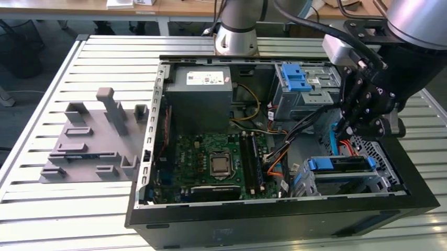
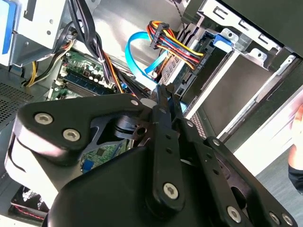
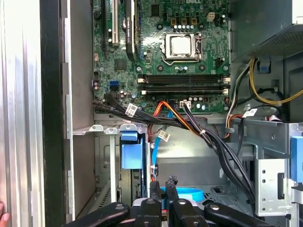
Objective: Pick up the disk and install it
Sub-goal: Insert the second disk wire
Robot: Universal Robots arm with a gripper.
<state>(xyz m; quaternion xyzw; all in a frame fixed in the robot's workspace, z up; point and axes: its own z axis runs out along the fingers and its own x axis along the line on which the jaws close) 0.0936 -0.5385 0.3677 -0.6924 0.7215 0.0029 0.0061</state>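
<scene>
The disk (image 1: pixel 338 164) sits in the lower drive cage at the exterior view's right of the open computer case. Its blue carrier front faces up and its silver body is mostly hidden. The same blue carrier (image 3: pixel 131 156) stands in the bay in the first wrist view, and its blue tab (image 2: pixel 222 40) shows in the second wrist view. My gripper (image 1: pixel 353 149) hangs inside the case just above and beside that cage, apart from the disk. In both wrist views my gripper (image 3: pixel 163 183) (image 2: pixel 163 97) is nearly shut, its tips pinching a blue ribbon cable.
Bundled wires (image 3: pixel 189 125) run close under the gripper. The motherboard (image 1: pixel 216 159), the grey power supply (image 1: pixel 202 94) and an upper cage with a blue bracket (image 1: pixel 300 78) crowd the case. A grey fixture block (image 1: pixel 91 141) lies on the slatted table.
</scene>
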